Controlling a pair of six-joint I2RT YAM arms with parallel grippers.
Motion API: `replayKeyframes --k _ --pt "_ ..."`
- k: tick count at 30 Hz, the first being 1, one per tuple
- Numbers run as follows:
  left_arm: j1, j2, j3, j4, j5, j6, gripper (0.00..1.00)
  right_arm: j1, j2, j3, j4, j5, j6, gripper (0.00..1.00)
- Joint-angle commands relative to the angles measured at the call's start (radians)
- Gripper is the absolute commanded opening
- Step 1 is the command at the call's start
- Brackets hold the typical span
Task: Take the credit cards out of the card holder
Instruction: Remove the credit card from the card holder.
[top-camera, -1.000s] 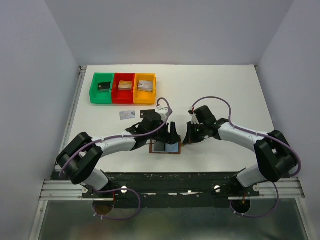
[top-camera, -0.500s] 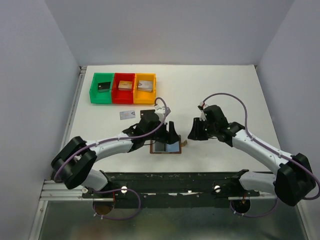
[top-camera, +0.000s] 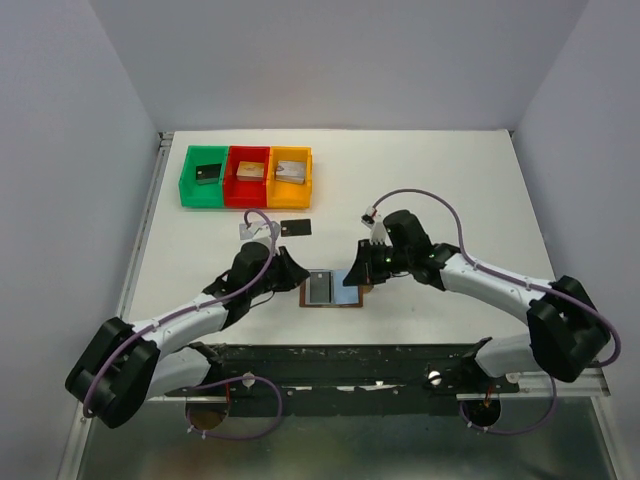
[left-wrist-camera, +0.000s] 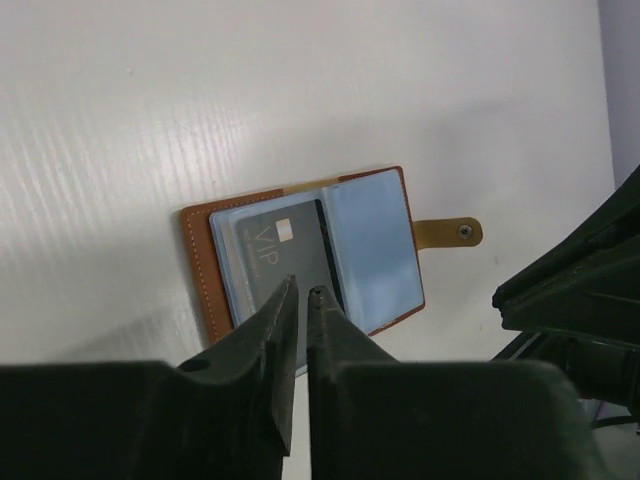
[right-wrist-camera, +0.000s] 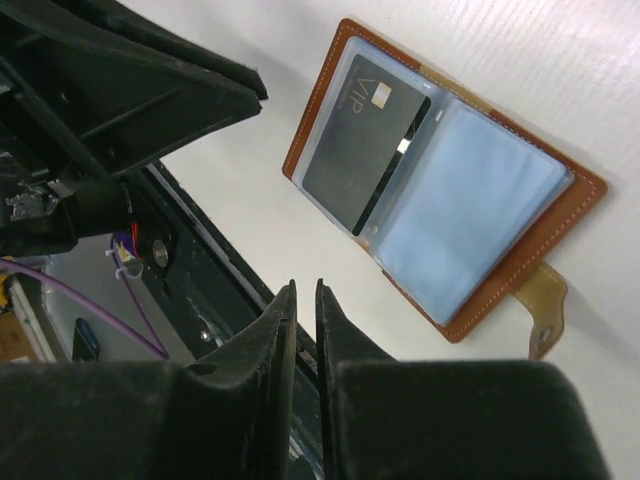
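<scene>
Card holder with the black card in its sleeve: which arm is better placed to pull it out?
Probably left: the left gripper is nearest the black card; the right gripper is by the empty blue sleeve.

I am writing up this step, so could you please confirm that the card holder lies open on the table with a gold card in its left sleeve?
Not quite. The card holder does lie open on the table, but the card in its left sleeve is black and marked VIP, not gold. The left wrist view shows this plainly.

Brown card holder (left-wrist-camera: 372, 250) open flat; black VIP card (left-wrist-camera: 285, 245) in sleeve.
</scene>
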Motion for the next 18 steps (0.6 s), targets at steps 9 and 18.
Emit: replayKeyframes --k 9,18 --pt "0.002 0.123 -0.032 0.122 -0.006 -0.028 0.00 0.026 0.229 0.043 0.193 -0.059 0.125 0.24" --pt "0.002 0.171 -0.037 0.122 -0.009 -0.025 0.00 0.038 0.340 0.084 0.195 -0.053 0.131 0.29"
